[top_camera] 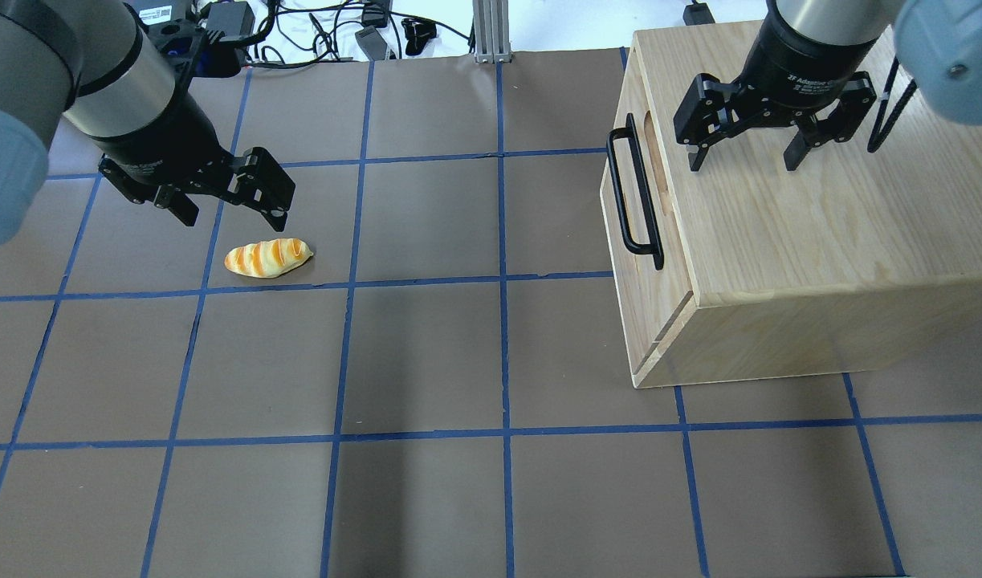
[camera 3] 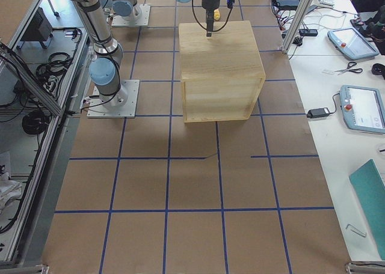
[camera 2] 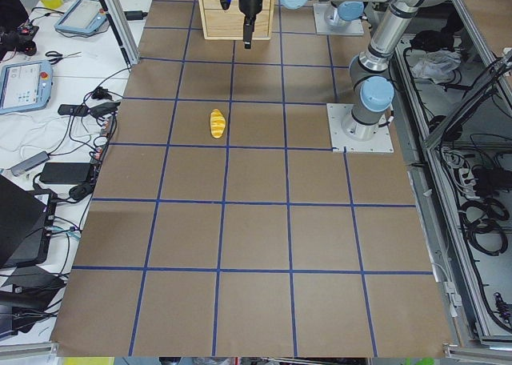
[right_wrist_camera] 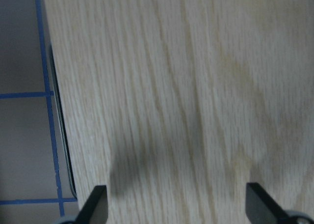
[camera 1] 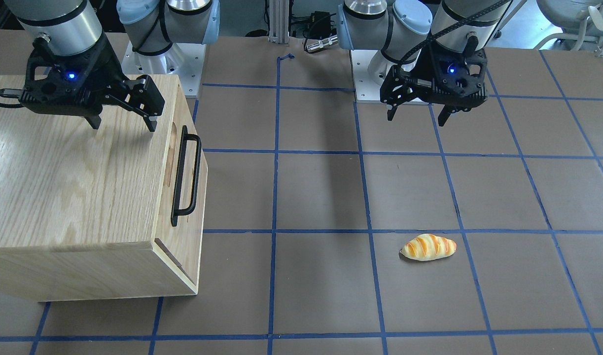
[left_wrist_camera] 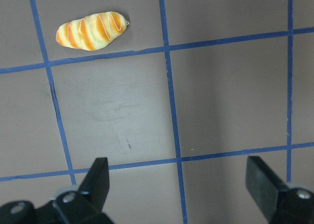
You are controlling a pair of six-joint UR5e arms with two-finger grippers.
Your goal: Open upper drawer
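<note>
The upper drawer (camera 1: 183, 246) is the light oak front panel of the cabinet, with a long black bar handle (camera 1: 185, 175) and a cutout slot behind it. It sits flush with the casing. It also shows in the overhead view (top_camera: 643, 297) with its handle (top_camera: 635, 201). My right gripper (camera 1: 124, 123) is open and empty, and hovers over the cabinet's grained top (top_camera: 812, 217) just behind the handle edge; it also shows from overhead (top_camera: 743, 164) and in its wrist view (right_wrist_camera: 176, 199). My left gripper (top_camera: 234, 221) is open and empty above the table, far from the cabinet.
A striped bread roll (top_camera: 267, 257) lies on the brown, blue-taped table just in front of my left gripper; it also shows in the left wrist view (left_wrist_camera: 91, 30). The oak cabinet casing (camera 3: 219, 70) stands on my right side of the table.
</note>
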